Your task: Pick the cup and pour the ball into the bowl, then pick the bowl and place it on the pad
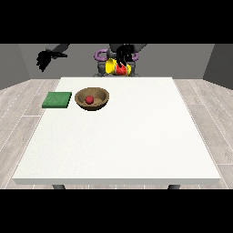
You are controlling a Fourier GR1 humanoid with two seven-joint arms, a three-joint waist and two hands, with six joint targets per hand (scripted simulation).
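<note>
The white table [118, 136] fills most of the view, with the robot [119, 61] small behind its far edge. Near the table's far left part lies the green pad [57, 100], flat, and just beside it on its right sits the wooden bowl [92, 98], apart from the pad by a narrow strip of table. Inside the bowl rests the red ball [89, 99], so the pouring looks done and what remains is to lift the bowl onto the pad.

The hand at the view's left [44, 59] hangs raised off the table's left side, beyond the table's far edge, well apart from the bowl; its fingers seem to droop downward, and it holds nothing that I can see. The hand at the view's right [122, 57] is up in front of the robot's chest, dark fingers wrapped round the cup [119, 68], which shows yellow with a red patch; whether it is upright or tilted I cannot tell.

The risks, as I judge them: the bowl is shallow and wide, so a tilted lift could roll the ball out. Since the bowl stands so near the pad, a hand coming in from the left could nudge the pad or push the bowl away before closing on its rim. The cup, not yet set down, could also get in the way.
</note>
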